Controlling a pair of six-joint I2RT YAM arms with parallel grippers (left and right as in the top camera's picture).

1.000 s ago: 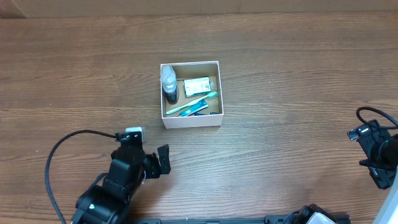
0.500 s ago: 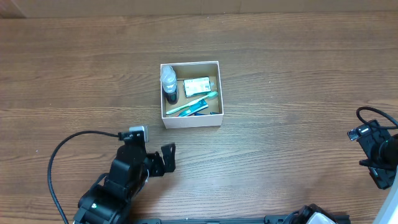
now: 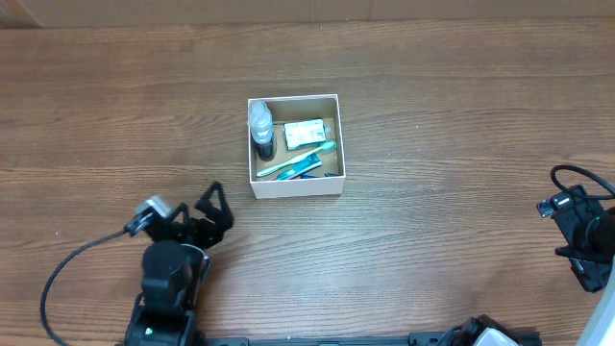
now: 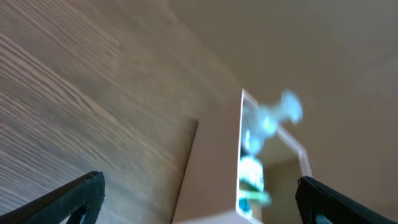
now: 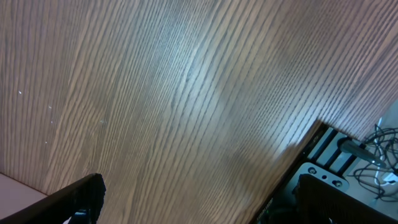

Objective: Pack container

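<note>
Container [image 3: 296, 185], white-walled, brown-floored, is set amid the bench [image 3: 461, 115], toward its far edge from the left gripper [image 3: 215, 208], whose jaws are spread, nothing held.

The black left gripper [image 3: 213, 205] swings left over the wooden surface [image 3: 432, 115] — now facing the white-walled square cardboard container [image 3: 296, 185].

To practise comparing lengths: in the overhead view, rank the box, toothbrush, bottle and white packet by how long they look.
1. Box
2. Toothbrush, nearly spanning the box
3. Bottle, though it may rise nearer the camera
4. Packet.
</note>
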